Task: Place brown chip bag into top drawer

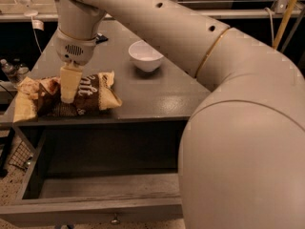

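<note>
Here, gripper (pixel 68 86) at brown chip bag (pixel 93 97).

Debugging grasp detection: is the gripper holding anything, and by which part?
Cannot tell. The gripper sits on the brown chip bag's middle; the bag lies on the table.

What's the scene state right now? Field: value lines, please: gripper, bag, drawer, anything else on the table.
gripper: gripper pointing down onto the brown chip bag, near the table's front left edge
brown chip bag: brown chip bag lying flat on the grey table, not lifted, not in the drawer
top drawer: top drawer pulled open below the table front, metal knob on its front
white bowl: white bowl upright, further back on the table, apart from the bag
task status: bag not yet placed
</note>
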Available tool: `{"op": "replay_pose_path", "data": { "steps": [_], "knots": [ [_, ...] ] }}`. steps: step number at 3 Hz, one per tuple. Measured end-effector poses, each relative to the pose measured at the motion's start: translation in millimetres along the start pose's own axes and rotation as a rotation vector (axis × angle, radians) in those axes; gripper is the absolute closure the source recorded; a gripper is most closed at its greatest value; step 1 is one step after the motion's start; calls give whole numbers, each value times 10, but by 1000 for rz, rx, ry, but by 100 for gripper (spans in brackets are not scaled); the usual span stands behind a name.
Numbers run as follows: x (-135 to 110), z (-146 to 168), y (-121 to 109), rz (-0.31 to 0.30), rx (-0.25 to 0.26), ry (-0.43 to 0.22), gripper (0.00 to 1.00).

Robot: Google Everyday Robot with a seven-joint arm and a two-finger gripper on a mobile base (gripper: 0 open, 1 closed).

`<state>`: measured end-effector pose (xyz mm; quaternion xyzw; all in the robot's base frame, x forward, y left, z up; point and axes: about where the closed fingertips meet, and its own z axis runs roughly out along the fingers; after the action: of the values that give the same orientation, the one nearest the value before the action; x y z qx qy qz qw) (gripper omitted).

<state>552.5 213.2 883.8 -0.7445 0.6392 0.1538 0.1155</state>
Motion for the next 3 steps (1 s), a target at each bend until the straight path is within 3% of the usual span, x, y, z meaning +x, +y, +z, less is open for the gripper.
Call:
{"op": "replay_pose_path", "data": {
  "steps": [1,2,3],
  "knots": [
    [48,-77,-12,15,20,-18,61],
    [225,-291,19,29,91,-56,83],
    [671,-654,288,71,230,-94,100]
  ]
}}
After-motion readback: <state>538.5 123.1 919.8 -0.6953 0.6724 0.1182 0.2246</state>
